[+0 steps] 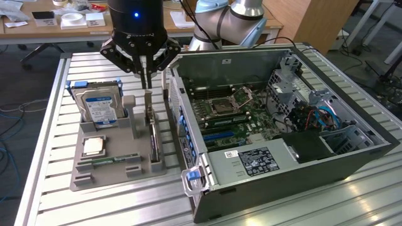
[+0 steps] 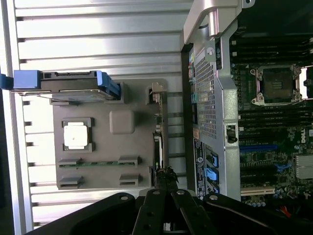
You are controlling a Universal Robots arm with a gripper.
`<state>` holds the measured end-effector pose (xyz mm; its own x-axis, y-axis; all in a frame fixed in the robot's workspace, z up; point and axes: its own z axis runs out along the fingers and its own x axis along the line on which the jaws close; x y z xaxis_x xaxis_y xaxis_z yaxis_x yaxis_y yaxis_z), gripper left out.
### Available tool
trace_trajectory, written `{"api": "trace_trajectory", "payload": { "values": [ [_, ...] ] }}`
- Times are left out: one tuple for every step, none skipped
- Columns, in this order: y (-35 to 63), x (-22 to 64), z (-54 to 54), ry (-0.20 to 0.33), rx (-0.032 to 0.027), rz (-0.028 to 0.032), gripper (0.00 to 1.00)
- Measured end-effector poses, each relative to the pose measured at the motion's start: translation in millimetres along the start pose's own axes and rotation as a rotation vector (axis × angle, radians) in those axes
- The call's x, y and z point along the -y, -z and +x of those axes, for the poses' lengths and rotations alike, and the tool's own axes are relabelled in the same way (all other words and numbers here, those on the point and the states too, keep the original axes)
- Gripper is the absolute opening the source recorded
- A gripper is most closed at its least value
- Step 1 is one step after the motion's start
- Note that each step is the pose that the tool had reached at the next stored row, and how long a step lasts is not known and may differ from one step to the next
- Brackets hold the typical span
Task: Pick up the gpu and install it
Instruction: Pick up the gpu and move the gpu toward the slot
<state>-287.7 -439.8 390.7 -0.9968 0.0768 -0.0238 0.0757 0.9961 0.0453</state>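
I see gripper (image 1: 147,85) clenched, tips well above gpu (image 1: 152,134). The gpu stands on edge in gray holder (image 1: 113,175), mid-desk (image 1: 56,202), just beside the open PC case (image 1: 264,193).

gpu (image 1: 154,136) | thin dark card, silvery bracket at far end | upright on edge in grey holder (image 1: 113,176) | just beside open computer case (image 1: 283,162)
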Motion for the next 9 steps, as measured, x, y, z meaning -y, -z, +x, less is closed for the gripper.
{"api": "trace_trajectory", "payload": {
  "values": [
    [0.0,0.0,0.0,0.000,0.0000,0.0000,0.17],
    [0.0,0.0,0.0,0.000,0.0000,0.0000,0.17],
    [0.0,0.0,0.0,0.000,0.0000,0.0000,0.23],
    [0.0,0.0,0.0,0.000,0.0000,0.0000,0.29],
    [0.0,0.0,0.0,0.000,0.0000,0.0000,0.29],
    [0.0,0.0,0.0,0.000,0.0000,0.0000,0.36],
    [0.0,0.0,0.0,0.000,0.0000,0.0000,0.36],
    [0.0,0.0,0.0,0.000,0.0000,0.0000,0.36],
    [0.0,0.0,0.0,0.000,0.0000,0.0000,0.36]
  ]
}}
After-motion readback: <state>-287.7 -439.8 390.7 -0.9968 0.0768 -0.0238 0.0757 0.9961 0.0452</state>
